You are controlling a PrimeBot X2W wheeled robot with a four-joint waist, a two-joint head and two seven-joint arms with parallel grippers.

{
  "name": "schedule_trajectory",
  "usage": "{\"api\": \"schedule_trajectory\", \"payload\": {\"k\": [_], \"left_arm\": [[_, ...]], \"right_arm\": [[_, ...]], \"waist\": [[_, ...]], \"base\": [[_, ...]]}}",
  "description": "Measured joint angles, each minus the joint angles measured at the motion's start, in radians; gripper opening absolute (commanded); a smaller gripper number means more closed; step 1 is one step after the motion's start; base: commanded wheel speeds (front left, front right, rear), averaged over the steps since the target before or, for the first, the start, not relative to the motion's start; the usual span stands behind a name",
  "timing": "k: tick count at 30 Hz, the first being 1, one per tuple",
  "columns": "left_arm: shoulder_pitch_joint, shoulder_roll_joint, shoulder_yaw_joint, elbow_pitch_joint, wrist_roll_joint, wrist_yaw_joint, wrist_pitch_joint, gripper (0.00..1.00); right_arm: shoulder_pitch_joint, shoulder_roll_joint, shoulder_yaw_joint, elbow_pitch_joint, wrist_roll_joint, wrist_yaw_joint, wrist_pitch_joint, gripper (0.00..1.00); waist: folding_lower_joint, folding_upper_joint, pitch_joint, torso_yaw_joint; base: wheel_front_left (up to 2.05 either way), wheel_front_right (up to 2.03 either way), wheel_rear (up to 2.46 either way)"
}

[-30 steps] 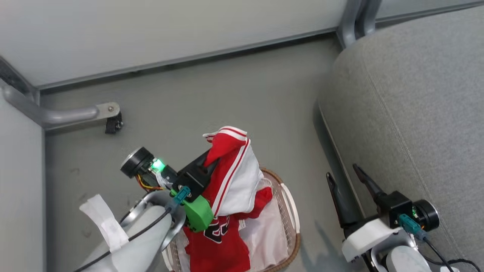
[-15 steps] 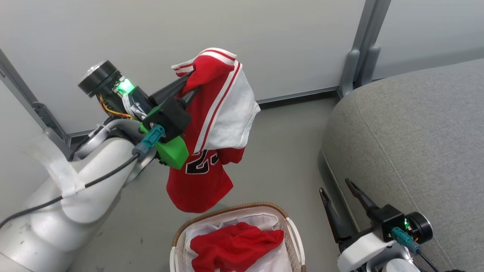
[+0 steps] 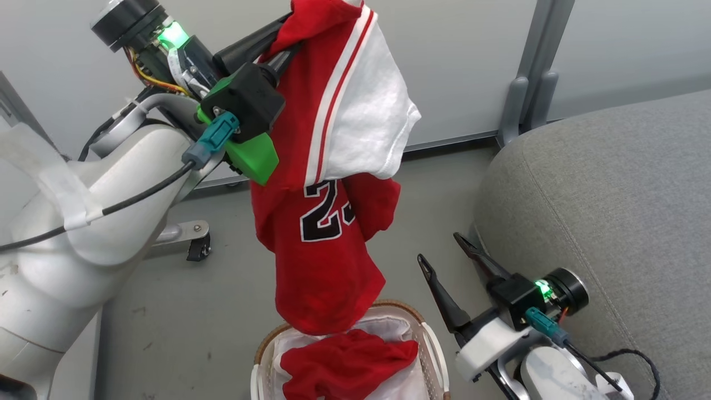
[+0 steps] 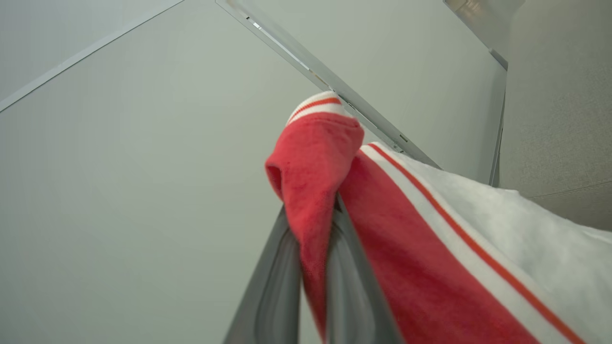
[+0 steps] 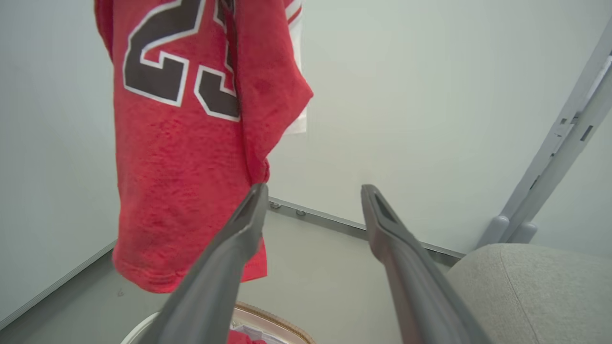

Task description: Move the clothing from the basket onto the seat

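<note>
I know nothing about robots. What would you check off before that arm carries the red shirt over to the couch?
1. Left gripper shut on the jersey: ok, red fabric is pinched in its jaws.
2. Jersey clear of the basket: ok, in the right wrist view its hem hangs above the rim.
3. Right gripper out of the way: ok, open, empty, beside the seat.
4. Seat free for landing: ok, the visible cushion is bare.
5. Basket emptied: not ok, a plain red piece lies inside.
</note>
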Motion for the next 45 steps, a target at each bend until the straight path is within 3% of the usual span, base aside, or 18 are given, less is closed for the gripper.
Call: {"api": "schedule_trajectory", "payload": {"k": [12,25,26,27,28,30,33,45], "left_arm": [[-0.082,-0.043,-0.047,-0.014,-0.026,0.000,-0.031,0.00],[-0.094,-0.074,-0.064,-0.006,-0.038,0.000,-0.043,0.00],[-0.094,-0.077,-0.064,-0.006,-0.038,0.000,-0.044,0.00],[-0.094,-0.078,-0.064,-0.006,-0.040,0.000,-0.044,0.00],[-0.094,-0.079,-0.064,-0.005,-0.042,0.001,-0.045,0.00],[-0.094,-0.081,-0.063,-0.004,-0.044,0.002,-0.045,0.00],[-0.086,-0.081,-0.054,-0.001,-0.056,0.008,-0.045,0.00],[0.022,-0.052,-0.015,0.051,-0.123,0.041,-0.049,0.00]], "right_arm": [[-0.209,0.000,0.092,0.180,-0.014,0.000,0.000,1.00],[-0.396,-0.001,0.234,0.336,0.070,0.000,-0.001,1.00],[-0.405,0.000,0.239,0.344,0.077,0.000,-0.001,0.95],[-0.413,0.000,0.243,0.350,0.087,0.000,-0.001,0.78],[-0.417,-0.001,0.248,0.354,0.098,0.000,-0.001,0.42],[-0.421,0.000,0.261,0.362,0.113,0.000,-0.001,0.19],[-0.430,0.000,0.264,0.342,0.120,0.000,-0.001,0.00],[-0.387,-0.001,0.176,0.279,0.071,0.000,-0.001,0.00]], "waist": [[0.0000,0.0000,-0.005,0.040],[0.0000,0.0000,0.002,0.065],[0.0000,0.0000,0.003,0.066],[0.0000,0.0000,0.003,0.067],[0.0000,0.0000,0.004,0.068],[0.0000,0.0000,0.005,0.070],[0.0001,0.0000,0.007,0.072],[0.0000,0.0000,0.006,0.059]], "base": [[0.00,0.00,0.00],[0.00,0.00,0.00],[0.00,0.00,0.00],[0.00,0.00,0.00],[0.00,0.00,0.00],[0.00,0.00,0.00],[0.00,0.00,0.00],[0.00,0.00,0.00]]}}
